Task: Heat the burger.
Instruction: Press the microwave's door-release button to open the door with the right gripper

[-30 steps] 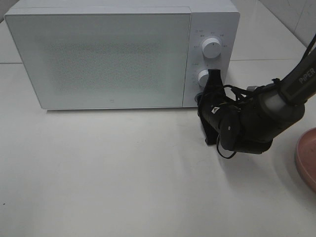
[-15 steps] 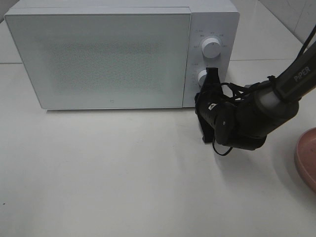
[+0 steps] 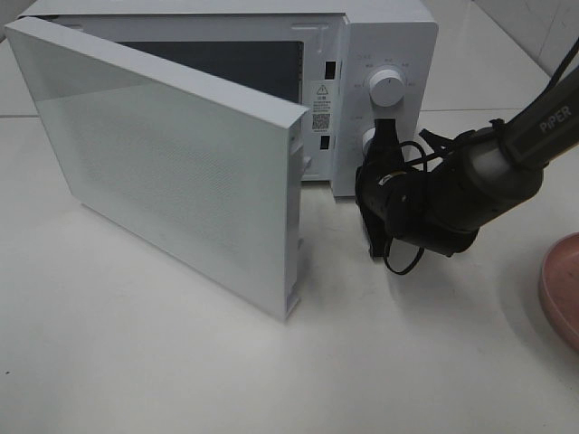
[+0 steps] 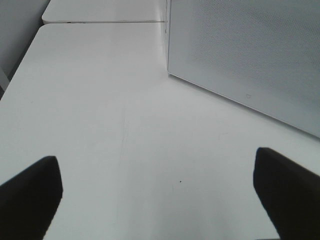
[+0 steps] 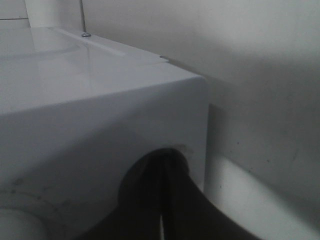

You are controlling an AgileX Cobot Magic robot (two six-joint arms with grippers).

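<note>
The burger is out of view in every frame. The white microwave point(image 3: 389, 36) stands at the back of the table with its door point(image 3: 163, 172) swung out to the front left, showing a dark cavity. My right gripper point(image 3: 369, 179) is shut, its tips pressed against the bottom of the control panel below the two knobs. In the right wrist view the shut fingers point(image 5: 170, 200) meet a dark round recess in the panel. My left gripper point(image 4: 157, 200) hangs open over bare table, with nothing between its fingers, beside the door panel point(image 4: 250, 50).
A pink round plate point(image 3: 563, 287) lies at the right edge of the table, with only part of it in view. The upper knob point(image 3: 387, 89) shows fully. The open door reaches far over the table's left middle. A tiled wall rises at the back right.
The microwave door was closed and has sprung open, swinging out to the front left. My right gripper has pushed slightly in toward the panel.
</note>
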